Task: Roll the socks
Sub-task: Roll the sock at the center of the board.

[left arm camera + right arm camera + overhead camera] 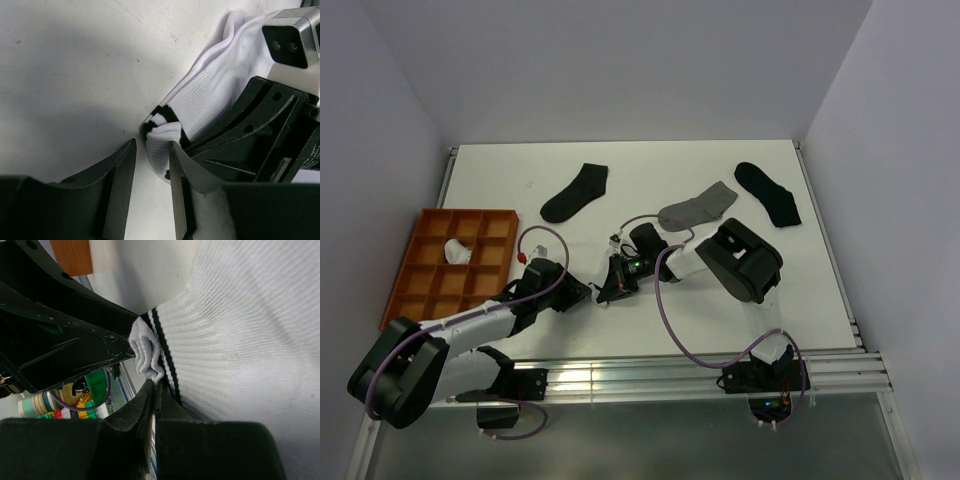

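Sitting in one compartment of the orange tray (470, 211), top view, a white bundle (455, 250); left wrist: left gripper (152, 144) spread, striped sock (210, 90) cuff at its tips, on the table (75, 75); right wrist: right gripper (154, 385) pressed together at the cuff.

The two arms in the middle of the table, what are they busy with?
Both are working on a white sock with black cuff stripes. The right gripper is shut at its folded cuff; the left gripper stands open beside that fold, holding nothing. One white bundle lies in the orange tray. A grey sock and two black socks lie flat farther back, unrolled.
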Tool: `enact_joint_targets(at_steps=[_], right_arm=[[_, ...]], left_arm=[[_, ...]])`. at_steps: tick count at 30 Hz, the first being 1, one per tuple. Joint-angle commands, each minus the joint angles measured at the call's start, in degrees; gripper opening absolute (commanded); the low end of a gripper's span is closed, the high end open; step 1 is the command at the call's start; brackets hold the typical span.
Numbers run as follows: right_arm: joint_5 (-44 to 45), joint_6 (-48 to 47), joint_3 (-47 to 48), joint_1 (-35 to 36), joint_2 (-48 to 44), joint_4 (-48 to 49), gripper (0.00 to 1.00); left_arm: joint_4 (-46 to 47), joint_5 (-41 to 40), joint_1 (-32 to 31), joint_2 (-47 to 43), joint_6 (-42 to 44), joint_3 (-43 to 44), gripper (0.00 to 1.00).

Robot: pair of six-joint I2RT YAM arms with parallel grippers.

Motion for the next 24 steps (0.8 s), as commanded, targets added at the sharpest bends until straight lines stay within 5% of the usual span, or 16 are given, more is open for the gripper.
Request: enact_joint_targets(at_steps=[1, 10, 14, 20, 24], right_arm=[[2.8, -1.3, 1.2, -0.2, 1.8, -2.2, 0.0], [3.0, -1.4, 2.1, -0.2, 1.5, -3.6, 0.0], [4.2, -2.4, 2.4, -0.2, 0.4, -5.1, 0.03], [7.7, -6.4, 1.8, 0.0, -4.0, -8.0, 0.26], [13.8, -12.8, 0.2, 0.8, -10.6, -11.7, 0.41]], left_arm=[[-0.3, -0.5, -0.3, 2.6, -0.5, 0.8, 0.39], [-1.6, -1.7, -0.3, 9.2, -2.3, 1.2, 0.33], [-3.4, -3.2, -0.4, 11.9, -4.1, 0.8, 0.19], [-7.2, -4.3, -0.5, 15.6, -4.0, 3.7, 0.0], [-10.4, -4.9, -0.9, 15.6, -4.0, 5.7, 0.01]])
